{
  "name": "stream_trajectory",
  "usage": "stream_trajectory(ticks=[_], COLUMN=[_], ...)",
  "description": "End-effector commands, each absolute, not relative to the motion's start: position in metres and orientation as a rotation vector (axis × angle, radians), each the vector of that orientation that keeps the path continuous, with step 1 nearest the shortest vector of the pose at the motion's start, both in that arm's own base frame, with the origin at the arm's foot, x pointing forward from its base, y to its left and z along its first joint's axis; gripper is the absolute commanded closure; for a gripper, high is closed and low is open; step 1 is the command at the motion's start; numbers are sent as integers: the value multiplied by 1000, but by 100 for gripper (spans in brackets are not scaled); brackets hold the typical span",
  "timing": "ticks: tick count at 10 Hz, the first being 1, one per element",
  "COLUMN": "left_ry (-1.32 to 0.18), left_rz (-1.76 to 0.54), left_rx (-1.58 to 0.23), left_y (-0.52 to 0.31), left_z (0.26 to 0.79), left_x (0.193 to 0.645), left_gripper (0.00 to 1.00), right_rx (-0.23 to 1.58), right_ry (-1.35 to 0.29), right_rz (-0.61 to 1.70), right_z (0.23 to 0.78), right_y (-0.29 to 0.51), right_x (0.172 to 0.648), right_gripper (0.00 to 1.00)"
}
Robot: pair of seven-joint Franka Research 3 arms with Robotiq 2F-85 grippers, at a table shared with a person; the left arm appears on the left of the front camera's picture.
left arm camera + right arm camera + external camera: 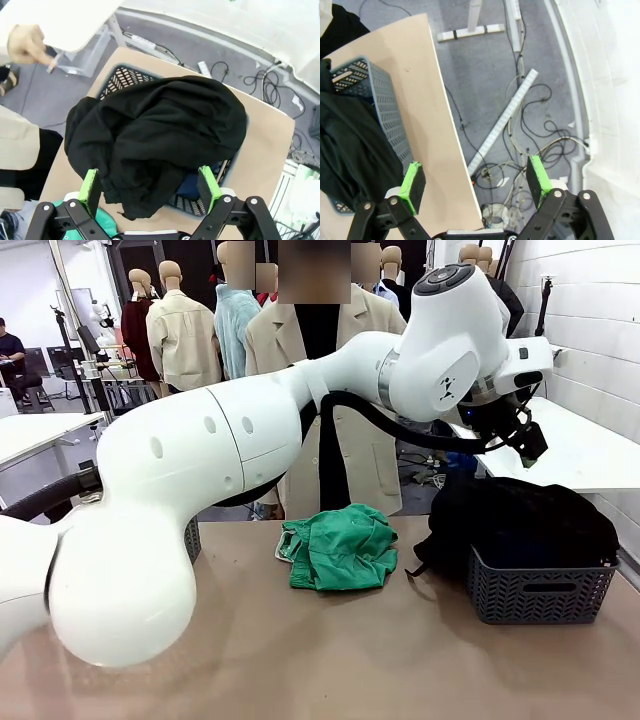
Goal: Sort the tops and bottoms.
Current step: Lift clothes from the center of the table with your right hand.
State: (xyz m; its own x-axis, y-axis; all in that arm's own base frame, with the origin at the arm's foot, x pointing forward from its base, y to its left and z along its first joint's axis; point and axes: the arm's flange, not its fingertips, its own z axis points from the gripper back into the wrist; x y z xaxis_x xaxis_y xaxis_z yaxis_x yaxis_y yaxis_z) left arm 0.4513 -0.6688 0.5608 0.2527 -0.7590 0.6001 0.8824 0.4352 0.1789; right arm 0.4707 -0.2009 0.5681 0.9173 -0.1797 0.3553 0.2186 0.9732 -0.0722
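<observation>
A bulky black garment (520, 525) fills the grey plastic basket (540, 592); the crumpled bright green fabric shorts (340, 547) remain on the table, and my left gripper (150, 184) hangs wide, empty.

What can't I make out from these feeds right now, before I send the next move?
- Basket contents: the black garment covers them in the front and left wrist views; a blue patch peeks out.
- Green shorts: bunched, so shape unclear in the front view.
- Table's left side: the left arm blocks it in the front view.
</observation>
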Motion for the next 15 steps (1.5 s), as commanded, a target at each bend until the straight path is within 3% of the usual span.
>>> stream_trajectory(ticks=[1, 2, 5, 7, 9, 10, 12, 13, 15], left_ry=[-676, -693, -713, -668, -699, -679, -356, -425, -559], left_rz=[-1276, -1256, -917, -774, -440, -355, -310, -232, -197], left_rx=[-144, -25, 303, 498, 597, 629, 566, 592, 470], left_y=[-625, -584, -448, -354, -282, -261, -238, -218, -232], left_z=[590, 609, 626, 616, 604, 585, 498, 471, 447], left_x=[442, 430, 393, 333, 249, 218, 163, 150, 176], left_gripper=[0, 0, 0, 0, 0, 0, 0, 0, 0], right_rx=[-123, -123, -123, -123, -123, -123, -123, -123, -123], right_ry=[-352, -352, -352, -352, -352, -352, -352, -352, -352], right_rz=[-194, -194, -194, -194, -194, -194, -194, -194, -194], right_z=[568, 568, 568, 568, 568, 568, 568, 568, 568], right_y=[-201, -201, -201, -201, -201, -201, -201, -201, -201], right_x=[470, 470, 470, 470, 470, 470, 470, 470, 470], right_gripper=[0, 0, 0, 0, 0, 0, 0, 0, 0])
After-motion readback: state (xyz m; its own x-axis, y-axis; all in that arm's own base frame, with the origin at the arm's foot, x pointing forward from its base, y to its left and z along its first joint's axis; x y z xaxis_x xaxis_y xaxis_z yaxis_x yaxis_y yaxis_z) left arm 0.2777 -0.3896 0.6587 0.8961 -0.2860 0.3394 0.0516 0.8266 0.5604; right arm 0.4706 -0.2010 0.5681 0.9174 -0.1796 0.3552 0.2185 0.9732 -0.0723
